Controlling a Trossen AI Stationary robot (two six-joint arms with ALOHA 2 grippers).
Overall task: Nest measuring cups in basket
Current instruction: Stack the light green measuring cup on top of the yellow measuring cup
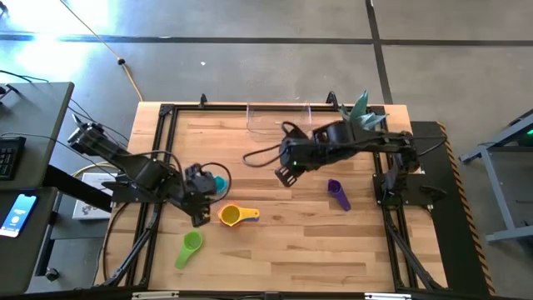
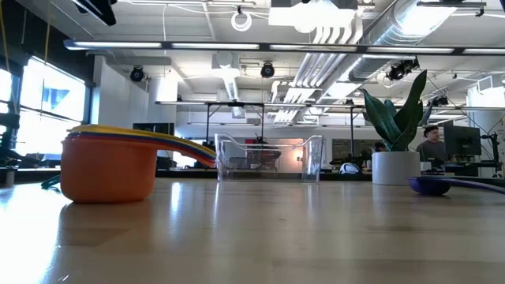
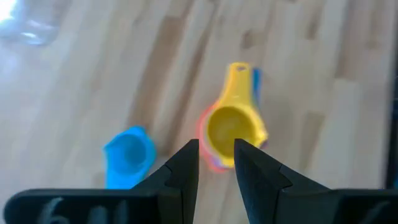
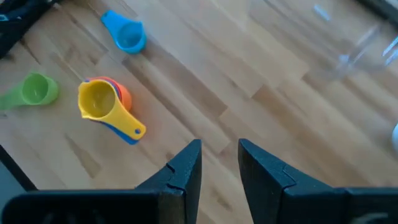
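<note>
A nested stack of cups, yellow innermost and orange outermost [image 1: 231, 215] [image 2: 106, 170], stands upright on its base on the table. The teal cup [image 1: 219, 182], green cup [image 1: 190, 247] and purple cup [image 1: 337, 193] lie apart on the wood. The clear basket [image 1: 283, 117] [image 2: 268, 158] stands at the far edge. My left gripper [image 1: 201, 217] [image 3: 216, 146] hovers just left of and above the stack, open by a narrow gap and holding nothing. My right gripper [image 1: 287, 175] [image 4: 219, 144] hangs over the table's middle, also narrowly open and empty.
A white pot with a green plant [image 2: 394, 167] stands at the far right corner, beside the basket. A black cable [image 1: 258, 154] loops over the table near my right arm. Bare wood [image 1: 291, 250] shows along the near side.
</note>
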